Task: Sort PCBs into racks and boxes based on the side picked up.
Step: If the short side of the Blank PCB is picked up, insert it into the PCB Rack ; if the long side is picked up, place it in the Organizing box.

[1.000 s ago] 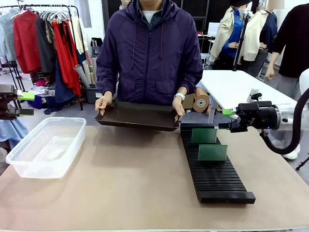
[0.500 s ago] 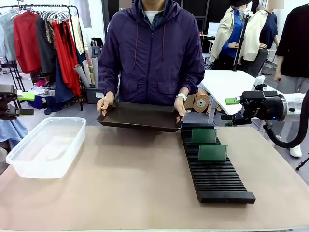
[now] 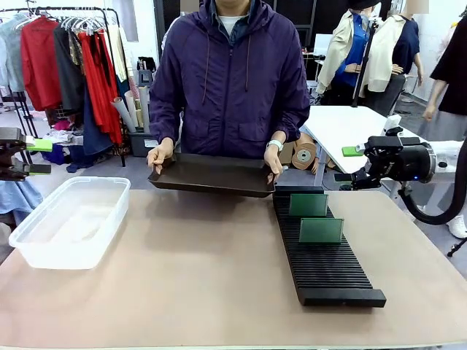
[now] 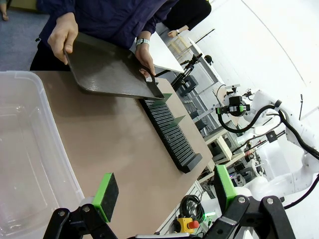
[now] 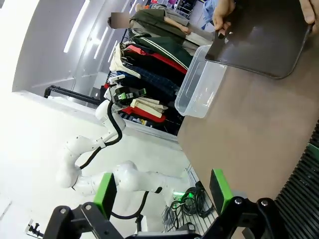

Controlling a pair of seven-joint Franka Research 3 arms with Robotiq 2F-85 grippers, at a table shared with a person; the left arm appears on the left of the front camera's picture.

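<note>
Both grippers hang apart and empty — left gripper at nine o'clock, right gripper at three. Two PCBs stand in the rack; the box sits at eight o'clock. The person's tilted tray nearly touches the rack's far end — a bump could topple them.

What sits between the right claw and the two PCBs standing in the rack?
Nothing visible. The right claw hangs open off the table's right edge, behind the rack's far end. The PCBs stand upright in the slots, with open air between. The person's tray is left of that path.
</note>
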